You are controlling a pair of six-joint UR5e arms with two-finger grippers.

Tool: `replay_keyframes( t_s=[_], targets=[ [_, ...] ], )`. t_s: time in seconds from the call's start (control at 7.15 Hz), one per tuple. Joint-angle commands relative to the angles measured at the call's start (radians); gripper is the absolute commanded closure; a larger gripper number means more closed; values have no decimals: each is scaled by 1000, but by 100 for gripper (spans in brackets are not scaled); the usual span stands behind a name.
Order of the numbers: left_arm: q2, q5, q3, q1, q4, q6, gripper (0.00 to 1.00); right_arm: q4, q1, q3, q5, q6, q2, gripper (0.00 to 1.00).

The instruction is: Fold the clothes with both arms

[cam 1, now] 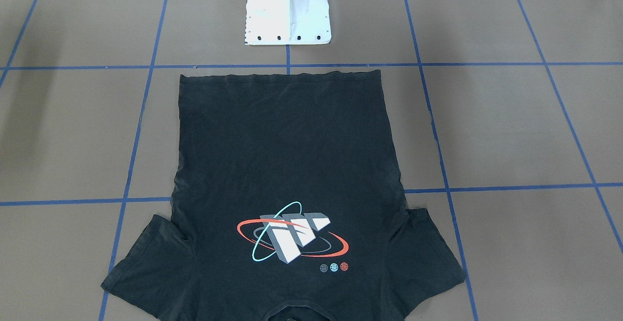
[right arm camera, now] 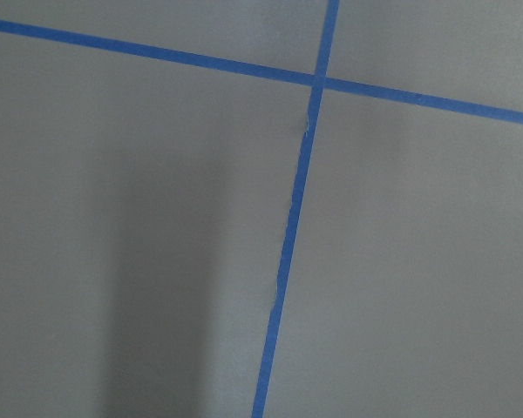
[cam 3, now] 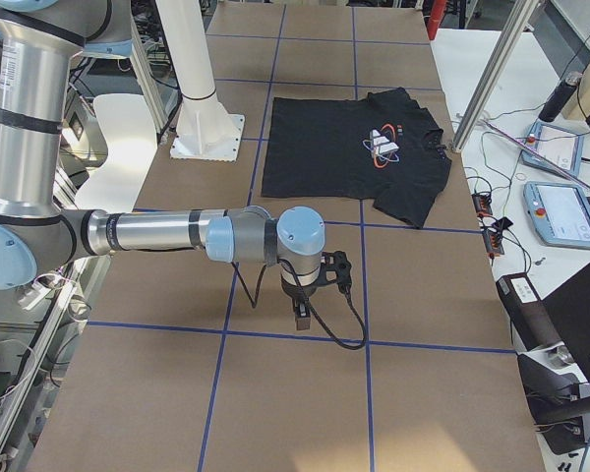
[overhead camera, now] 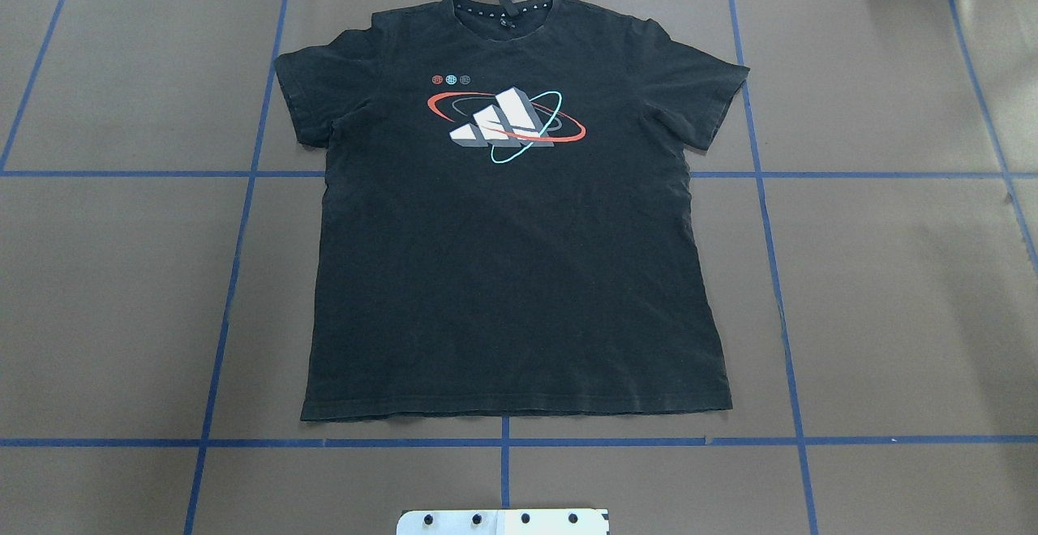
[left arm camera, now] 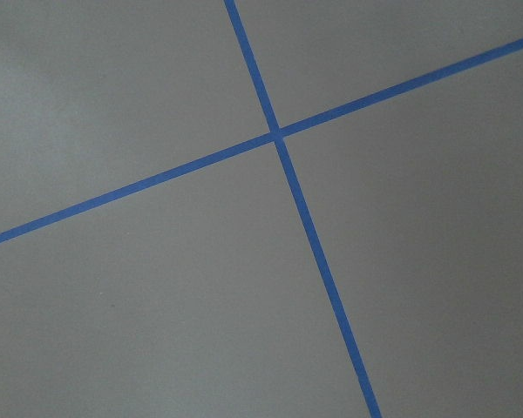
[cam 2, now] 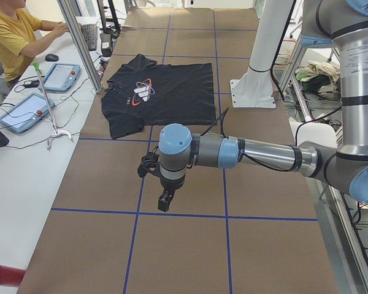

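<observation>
The clothes are one black T-shirt [overhead camera: 511, 276], spread flat and face up on the brown table, with its logo [overhead camera: 507, 123] showing and its collar at the far edge. It also lies in the front-facing view [cam 1: 287, 155] and both side views [cam 2: 172, 92] [cam 3: 324, 157]. No arm reaches into the overhead or front-facing views. My left gripper [cam 2: 164, 199] hangs over bare table well to the shirt's side, seen only from the left end. My right gripper [cam 3: 302, 313] hangs likewise on the other side. I cannot tell whether either is open or shut. Both wrist views show only table and blue tape.
The white pedestal base [cam 1: 288, 14] stands just on the near side of the shirt's hem. Blue tape lines [overhead camera: 503, 442] grid the table. A person [cam 2: 9, 33] sits at a side desk with tablets [cam 2: 21, 113]. More tablets [cam 3: 562, 211] and cables lie beyond the table's far edge.
</observation>
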State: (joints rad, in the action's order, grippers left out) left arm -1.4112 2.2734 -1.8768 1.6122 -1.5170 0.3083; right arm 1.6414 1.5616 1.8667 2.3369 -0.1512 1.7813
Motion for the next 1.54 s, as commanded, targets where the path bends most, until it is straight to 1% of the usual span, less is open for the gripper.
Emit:
replay_keyframes(
  t_s=[0.0, 0.28, 0.42, 0.56, 0.7, 0.84, 0.98, 1.12, 1.26, 1.4],
  targets=[
    [-2, -2, -1, -23, -24, -2, 0, 0, 0, -1, -1, -1, -2, 0],
    [-2, 0, -14, -23, -29, 0, 0, 0, 0, 2, -1, -1, -5, 0],
    [-2, 0, -25, -23, -66, 0, 0, -2, 0, 3, 1, -11, -5, 0],
    [-2, 0, -22, -23, -153, -5, 0, -2, 0, 46, 1, -13, -6, 0],
    [1, 0, -24, -21, -237, -11, 0, -56, -2, 61, 4, -5, -28, 0],
    [-6, -2, -24, -23, -340, -11, 0, -183, -2, 49, -4, 1, -39, 0],
    [-11, -6, -6, -23, -489, -11, 0, -274, -2, 17, -2, 4, -55, 0],
    [-75, -12, 40, -23, -656, -17, 0, -305, -2, -12, 4, 18, -95, 0],
    [-165, -6, 104, -26, -692, -116, 0, -311, -2, -52, -1, 71, -129, 0],
    [-257, 3, 187, -40, -704, -308, 0, -313, -3, -137, 4, 81, -232, 0]
  ],
)
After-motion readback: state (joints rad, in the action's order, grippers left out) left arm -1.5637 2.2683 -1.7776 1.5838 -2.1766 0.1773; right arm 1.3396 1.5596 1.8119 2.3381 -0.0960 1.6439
